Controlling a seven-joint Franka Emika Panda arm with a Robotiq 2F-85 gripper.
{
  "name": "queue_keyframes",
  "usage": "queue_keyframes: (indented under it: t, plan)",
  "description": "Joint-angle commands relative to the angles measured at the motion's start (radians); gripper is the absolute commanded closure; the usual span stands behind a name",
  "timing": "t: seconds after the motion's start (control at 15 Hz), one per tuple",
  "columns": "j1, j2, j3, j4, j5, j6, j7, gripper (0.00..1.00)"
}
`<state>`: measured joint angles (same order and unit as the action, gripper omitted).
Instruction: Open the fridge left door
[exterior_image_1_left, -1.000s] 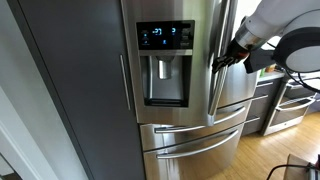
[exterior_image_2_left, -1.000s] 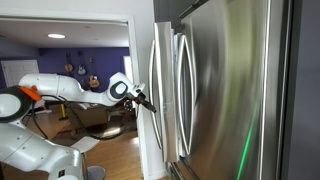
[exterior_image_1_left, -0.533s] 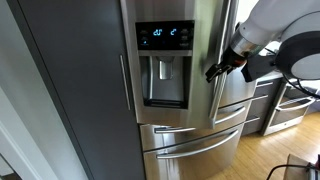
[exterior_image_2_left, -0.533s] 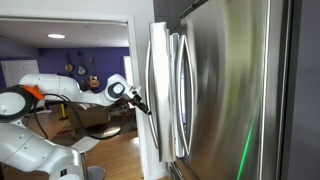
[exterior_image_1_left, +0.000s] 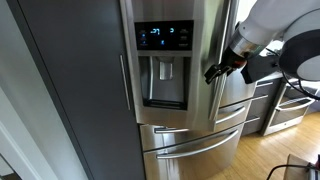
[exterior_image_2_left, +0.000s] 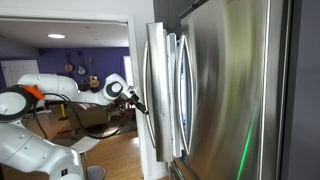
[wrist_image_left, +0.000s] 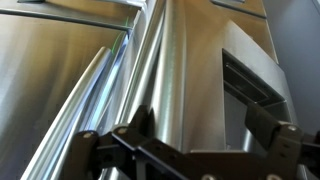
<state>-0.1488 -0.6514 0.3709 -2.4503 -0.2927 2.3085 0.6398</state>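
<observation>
The steel fridge (exterior_image_1_left: 190, 140) takes up about half of each exterior view. Its left door (exterior_image_1_left: 165, 110) has a blue-lit display (exterior_image_1_left: 165, 36) and a dispenser recess (exterior_image_1_left: 166, 80). The door's long vertical handle (exterior_image_1_left: 213, 98) runs along its right edge, and its curved bar (exterior_image_2_left: 150, 70) shows edge-on from the side. My gripper (exterior_image_1_left: 213, 71) is open just in front of that handle, holding nothing. From the side, the gripper (exterior_image_2_left: 143, 106) hangs close beside the handle, and the door edge stands slightly out from its neighbour. In the wrist view the gripper (wrist_image_left: 200, 125) frames the steel door, with both fingers (wrist_image_left: 136, 124) spread wide and apart from it.
A dark grey tall cabinet (exterior_image_1_left: 70, 80) stands against the fridge's left side. Two wide drawers (exterior_image_1_left: 195, 150) sit under the doors. A steel oven (exterior_image_1_left: 290, 105) is at the right. My white arm (exterior_image_2_left: 60, 88) reaches in from an open room with wooden floor (exterior_image_2_left: 115, 150).
My gripper has let go of the handle, opened wide and drawn back a little. The left door's edge has swung slightly outward.
</observation>
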Motion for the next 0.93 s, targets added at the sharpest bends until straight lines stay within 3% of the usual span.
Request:
queue_keyframes:
  t: [0.0,0.27,0.47,0.87]
  plan:
    - [0.049,0.066,0.002,0.054,0.021,0.039,0.010,0.00]
    - [0.067,0.075,0.033,0.083,0.027,-0.008,0.064,0.00]
    - [0.089,0.094,0.051,0.124,0.044,-0.107,0.113,0.00]
    - [0.191,0.126,0.023,0.198,0.154,-0.213,0.120,0.00]
